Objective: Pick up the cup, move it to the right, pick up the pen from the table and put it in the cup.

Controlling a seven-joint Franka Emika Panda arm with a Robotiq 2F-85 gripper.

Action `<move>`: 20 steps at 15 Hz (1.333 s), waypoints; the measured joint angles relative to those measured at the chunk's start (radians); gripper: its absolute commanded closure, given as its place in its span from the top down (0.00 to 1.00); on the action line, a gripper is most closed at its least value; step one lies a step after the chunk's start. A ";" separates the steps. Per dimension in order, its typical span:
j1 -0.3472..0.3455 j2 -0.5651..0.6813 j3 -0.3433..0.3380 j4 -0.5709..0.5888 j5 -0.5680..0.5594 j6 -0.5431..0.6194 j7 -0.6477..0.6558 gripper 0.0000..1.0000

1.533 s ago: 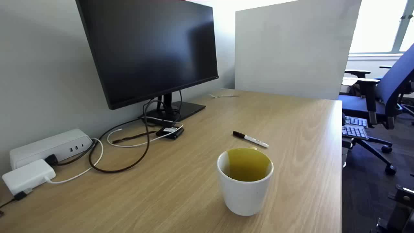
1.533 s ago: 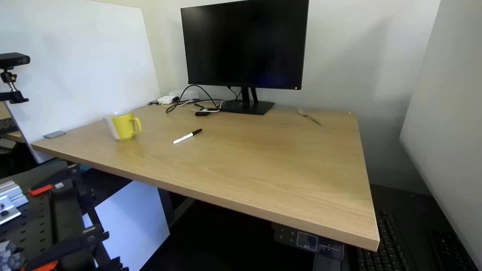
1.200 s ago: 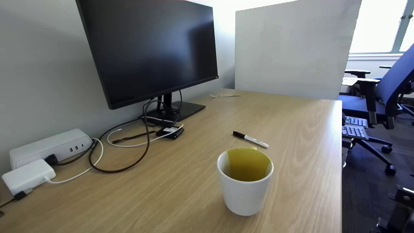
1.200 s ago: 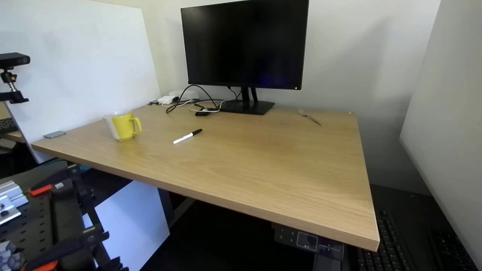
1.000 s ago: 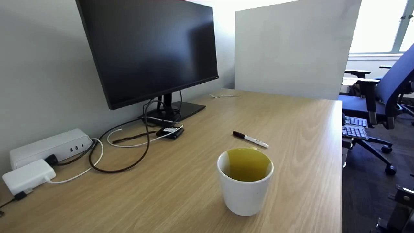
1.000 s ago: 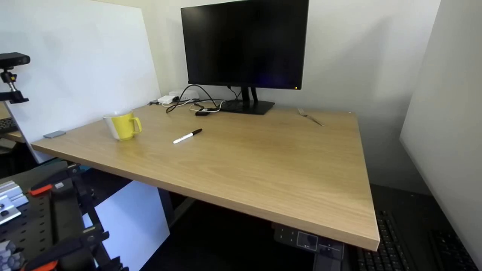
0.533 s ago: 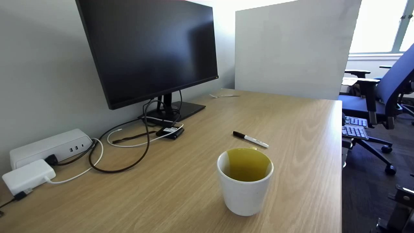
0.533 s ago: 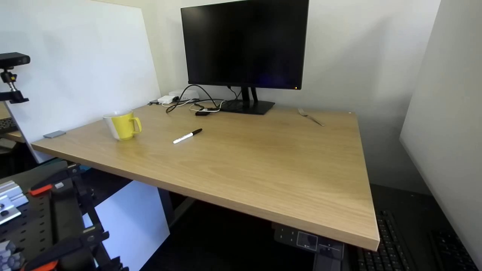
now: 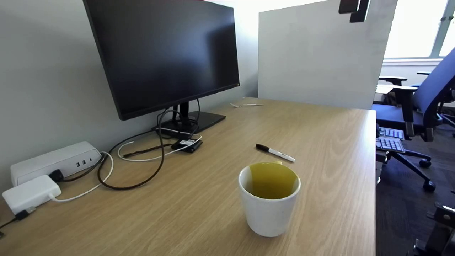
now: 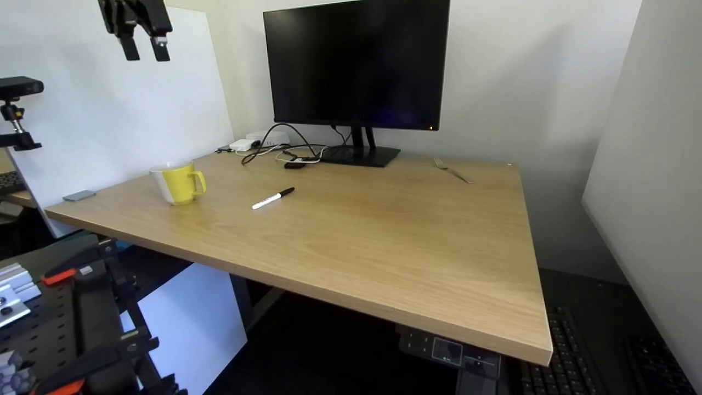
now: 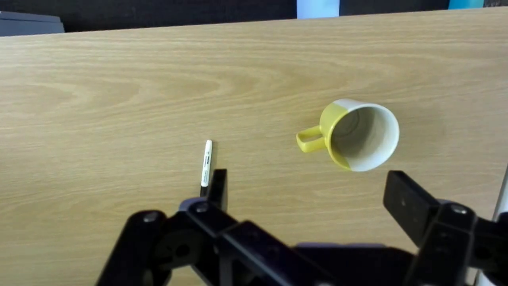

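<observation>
Hovered well above table [image 10: 384, 236] with gripper [image 10: 146, 58] spread wide. Saw cup [image 10: 179, 185] standing upright, handle [image 11: 312, 145] toward pen [image 10: 269, 201]; saw pen lying flat on table, apart from cup.

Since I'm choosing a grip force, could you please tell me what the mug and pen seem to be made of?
Mug: probably glazed ceramic, though hard plastic isn't excluded; smooth, with soft highlights along its rim. Pen: likely plastic; smooth white barrel with printed marks and a black cap.
</observation>
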State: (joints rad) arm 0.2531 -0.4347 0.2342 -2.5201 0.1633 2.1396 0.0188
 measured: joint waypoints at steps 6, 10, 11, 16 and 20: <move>0.030 0.228 0.045 0.035 -0.041 0.055 -0.001 1.00; 0.050 0.382 0.079 0.103 -0.135 0.069 -0.001 1.00; 0.055 0.419 0.083 0.127 -0.166 0.070 -0.001 1.00; 0.072 0.583 0.088 0.254 -0.305 0.071 -0.009 1.00; 0.093 0.692 0.089 0.355 -0.347 0.075 -0.036 1.00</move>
State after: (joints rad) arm 0.3460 0.2575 0.3231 -2.1651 -0.1841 2.2146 -0.0168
